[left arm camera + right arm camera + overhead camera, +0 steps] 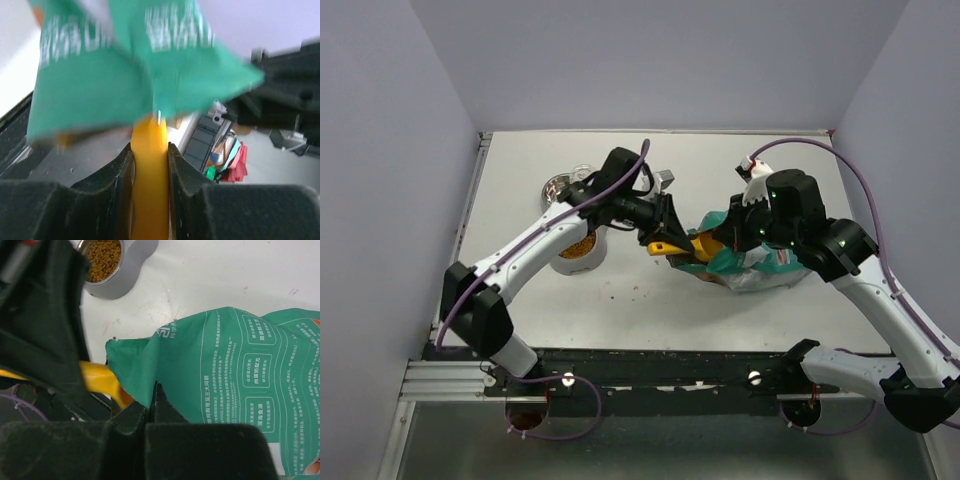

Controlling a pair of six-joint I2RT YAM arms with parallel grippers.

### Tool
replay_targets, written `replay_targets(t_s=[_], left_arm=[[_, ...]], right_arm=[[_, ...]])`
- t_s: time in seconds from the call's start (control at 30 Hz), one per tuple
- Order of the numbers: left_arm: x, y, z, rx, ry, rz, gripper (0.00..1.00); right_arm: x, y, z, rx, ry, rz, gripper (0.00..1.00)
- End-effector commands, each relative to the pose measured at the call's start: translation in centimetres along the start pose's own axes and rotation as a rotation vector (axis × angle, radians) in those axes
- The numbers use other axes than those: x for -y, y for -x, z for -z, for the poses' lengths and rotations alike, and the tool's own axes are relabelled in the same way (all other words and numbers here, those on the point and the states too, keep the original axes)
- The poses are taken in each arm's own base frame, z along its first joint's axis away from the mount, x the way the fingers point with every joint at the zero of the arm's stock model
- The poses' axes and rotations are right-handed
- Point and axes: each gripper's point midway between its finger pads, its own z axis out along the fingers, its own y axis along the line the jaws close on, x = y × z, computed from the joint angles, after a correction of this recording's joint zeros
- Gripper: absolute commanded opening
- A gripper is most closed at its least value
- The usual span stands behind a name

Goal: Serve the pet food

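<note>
While pet food [103, 259] sits in the bowl [121, 284], bag [225, 370] half-hides the scoop [102, 377].

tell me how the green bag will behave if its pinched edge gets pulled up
Probably floppy: the bag is thin, creased film, folding where the right fingers pinch its edge. Pulled there, it would likely stretch and sag rather than lift whole, since the rest lies slumped on the table. The smooth printed film may also slip.

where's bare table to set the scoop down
Bare table runs along the near edge, between the kibble bowl and the bag; also the far strip beyond them. Crowded at centre, where scoop meets bag.
</note>
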Motion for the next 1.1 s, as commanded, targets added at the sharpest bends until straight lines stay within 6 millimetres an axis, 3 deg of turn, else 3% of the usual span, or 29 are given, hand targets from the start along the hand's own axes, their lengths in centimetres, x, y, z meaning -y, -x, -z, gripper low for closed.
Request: replay_targets(t_s=[0.0, 0.1, 0.3, 0.43, 0.5, 0.6, 0.7, 0.77, 0.83, 0.9, 1.0, 1.07], left_arm=[[-0.4, 2.1, -2.2, 0.0, 0.111, 0.041, 0.0], [-0.9, 2.5, -1.8, 0.023, 0.143, 0.05, 0.0], [-3.5, -0.3, 0.6, 0.005, 0.25, 0.064, 0.0], [-5.3, -0.4, -0.1, -0.014, 0.298, 0.095, 0.0], [-5.7, 0.7, -1.1, 0.002, 0.313, 0.113, 0.0], [-4.1, 3.5, -4.0, 0.056, 0.243, 0.112, 0.0], [-2.4, 5.8, -9.0, 0.071, 0.131, 0.12, 0.0], [-1.9, 6.2, -12.1, 0.057, 0.136, 0.108, 0.0], [-2.7, 6.9, -14.3, 0.066, 0.18, 0.058, 0.0], [-3.4, 7.5, -15.5, 0.086, 0.158, 0.001, 0.0], [-3.3, 7.6, -15.2, 0.115, 0.056, -0.047, 0.0], [-1.5, 7.5, -14.5, 0.145, -0.096, -0.127, 0.0]], right_arm=[[-6.1, 5.2, 2.8, 0.154, 0.279, 0.021, 0.01], [-6.3, 5.8, 3.3, 0.182, 0.285, 0.002, 0.0], [-5.2, 4.8, 3.3, 0.176, 0.235, 0.008, 0.0], [-5.7, 4.1, 3.2, 0.164, 0.277, 0.015, 0.0], [-6.0, 3.9, 3.0, 0.153, 0.296, 0.014, 0.0], [-6.5, 4.0, 3.0, 0.153, 0.325, 0.009, 0.0], [-7.0, 4.1, 2.9, 0.154, 0.353, -0.013, 0.0], [-7.3, 4.3, 3.2, 0.158, 0.366, -0.025, 0.0], [-7.3, 4.7, 3.6, 0.166, 0.358, -0.033, 0.0], [-7.2, 5.2, 4.1, 0.185, 0.338, -0.036, 0.0], [-5.8, 5.4, 4.7, 0.206, 0.257, -0.051, 0.0], [-5.1, 5.1, 5.3, 0.217, 0.212, -0.063, 0.0]])
